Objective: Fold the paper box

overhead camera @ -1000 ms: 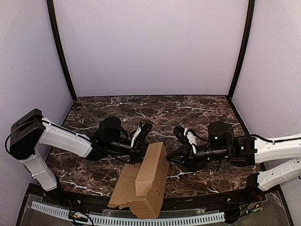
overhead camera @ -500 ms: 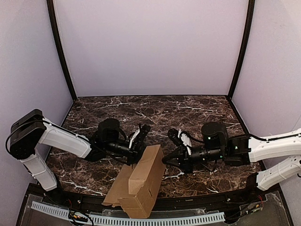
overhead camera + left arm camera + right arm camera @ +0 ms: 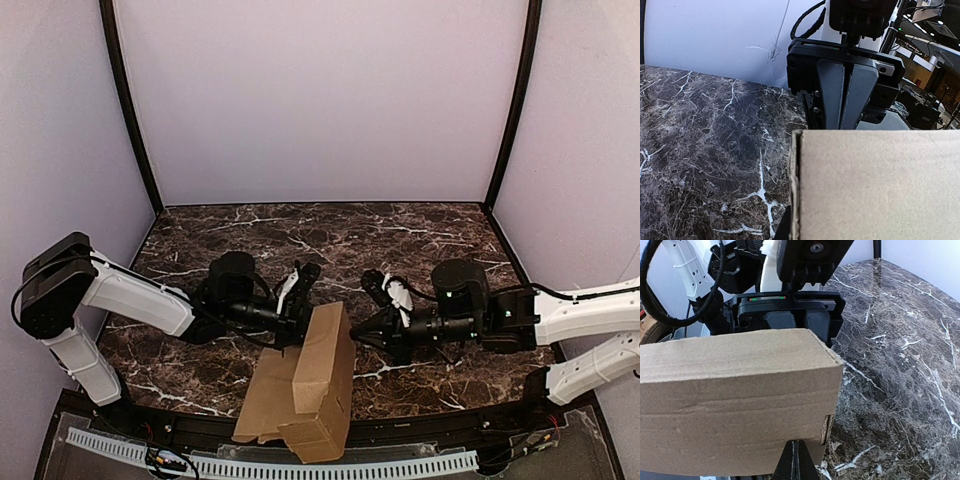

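The paper box [image 3: 315,385] is a brown cardboard piece folded into a long box shape, with loose flaps at its near end by the table's front edge. My left gripper [image 3: 300,322] is at its far left corner. In the left wrist view the box [image 3: 875,185] covers my fingers, and only a dark sliver [image 3: 782,230] shows beside the cardboard edge. My right gripper [image 3: 360,335] is shut, its tip [image 3: 795,460] against the box's side wall [image 3: 735,415]. The left gripper [image 3: 790,315] shows behind the box's top edge.
The dark marble table [image 3: 330,235] stretches back to the lilac walls. The box's near end hangs at the table's front edge, above a white ribbed strip [image 3: 270,465]. The two arms face each other across the box.
The box swung toward the left and front half a second ago and has now swung back right. My right gripper moved left with it, then back. The left arm barely moved.
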{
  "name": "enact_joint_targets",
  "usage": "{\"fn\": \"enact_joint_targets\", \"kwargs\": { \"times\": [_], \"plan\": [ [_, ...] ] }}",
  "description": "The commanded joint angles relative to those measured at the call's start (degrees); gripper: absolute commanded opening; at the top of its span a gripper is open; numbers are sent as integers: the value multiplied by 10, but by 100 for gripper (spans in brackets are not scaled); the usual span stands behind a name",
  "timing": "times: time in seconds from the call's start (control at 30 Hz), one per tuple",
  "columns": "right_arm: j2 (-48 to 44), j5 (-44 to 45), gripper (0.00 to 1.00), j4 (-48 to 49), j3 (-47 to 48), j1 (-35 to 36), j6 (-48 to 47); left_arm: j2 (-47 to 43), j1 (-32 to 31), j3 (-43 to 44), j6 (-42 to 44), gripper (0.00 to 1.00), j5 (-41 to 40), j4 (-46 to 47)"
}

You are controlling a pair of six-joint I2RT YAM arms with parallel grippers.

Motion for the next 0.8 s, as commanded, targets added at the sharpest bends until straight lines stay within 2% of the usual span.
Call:
{"fn": "enact_joint_targets", "kwargs": {
  "times": [0.0, 0.2, 0.37, 0.6, 0.77],
  "plan": [
    [-17, 65, 0, -3, 22, 8, -12, -29, -15, 16, 27, 0, -21, -10],
    [-38, 168, 0, -62, 37, 8, -19, -30, -15, 14, 62, 0, -67, -57],
    [-56, 243, 0, -111, 51, 9, -22, -32, -15, 7, 86, 0, -172, -89],
    [-42, 274, 0, -121, 78, 7, -22, -4, -15, 4, 132, 0, -322, -96],
    [-1, 283, 0, -115, 95, 3, -15, 39, -16, 8, 149, 0, -375, -67]
  ]
}}
